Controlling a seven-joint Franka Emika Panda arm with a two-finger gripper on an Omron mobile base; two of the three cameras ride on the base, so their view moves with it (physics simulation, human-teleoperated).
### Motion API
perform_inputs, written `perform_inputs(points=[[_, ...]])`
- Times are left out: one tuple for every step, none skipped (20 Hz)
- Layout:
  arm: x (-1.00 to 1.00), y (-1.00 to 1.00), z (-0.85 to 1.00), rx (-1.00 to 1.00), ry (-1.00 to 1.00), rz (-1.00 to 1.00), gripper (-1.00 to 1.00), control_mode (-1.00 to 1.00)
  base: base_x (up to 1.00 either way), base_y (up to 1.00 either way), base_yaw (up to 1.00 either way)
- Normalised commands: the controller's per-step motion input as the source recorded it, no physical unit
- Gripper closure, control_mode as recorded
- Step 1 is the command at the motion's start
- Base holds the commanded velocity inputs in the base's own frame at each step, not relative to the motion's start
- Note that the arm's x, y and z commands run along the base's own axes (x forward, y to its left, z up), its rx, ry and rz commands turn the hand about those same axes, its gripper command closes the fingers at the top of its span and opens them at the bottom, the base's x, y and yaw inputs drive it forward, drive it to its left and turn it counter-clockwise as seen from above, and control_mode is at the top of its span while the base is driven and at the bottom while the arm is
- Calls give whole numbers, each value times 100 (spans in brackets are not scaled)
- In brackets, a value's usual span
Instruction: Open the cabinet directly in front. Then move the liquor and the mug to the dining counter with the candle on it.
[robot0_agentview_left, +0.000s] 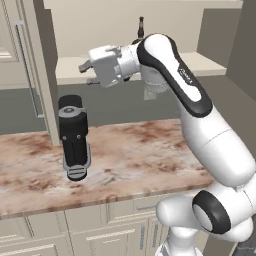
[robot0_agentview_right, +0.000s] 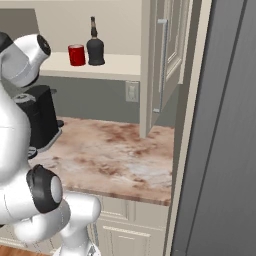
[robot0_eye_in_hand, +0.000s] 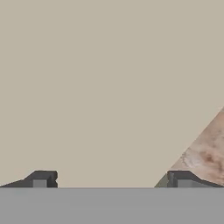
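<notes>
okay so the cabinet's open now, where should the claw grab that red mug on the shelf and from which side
Take the mug around its plain round body, from the open front of the cabinet. It stands upright on the shelf with the liquor close at its right in the right base view, so one finger must slip between them. No handle is visible. The claw is open and empty.

This was a home kitchen: a marbled stone counter (robot0_agentview_left: 140, 150) ran over cream drawer fronts (robot0_agentview_left: 120, 235), a wall cabinet (robot0_agentview_right: 165, 65) hung above, and a black coffee machine (robot0_agentview_left: 74, 137) (grey-topped) stood there.
</notes>
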Motion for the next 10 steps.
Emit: perform_inputs(points=[[-32, -67, 0, -5, -26, -20, -100, -100, 0, 0, 0], [-34, -68, 0, -6, -27, -21, -100, -100, 0, 0, 0], [-35, -69, 0, -6, -29, -22, -100, -100, 0, 0, 0], [-36, -69, 0, -5, -31, -25, -100, -100, 0, 0, 0], [-36, -71, 0, -4, -31, -28, -100, -100, 0, 0, 0], [-37, -69, 0, -3, -33, -29, -100, -100, 0, 0, 0], [-39, -70, 0, -3, -34, -31, -100, -100, 0, 0, 0], [-36, -70, 0, -2, -34, -35, -100, -100, 0, 0, 0], [-38, -71, 0, -1, -34, -39, -100, -100, 0, 0, 0], [-43, -75, 0, 0, -33, -43, -100, -100, 0, 0, 0]])
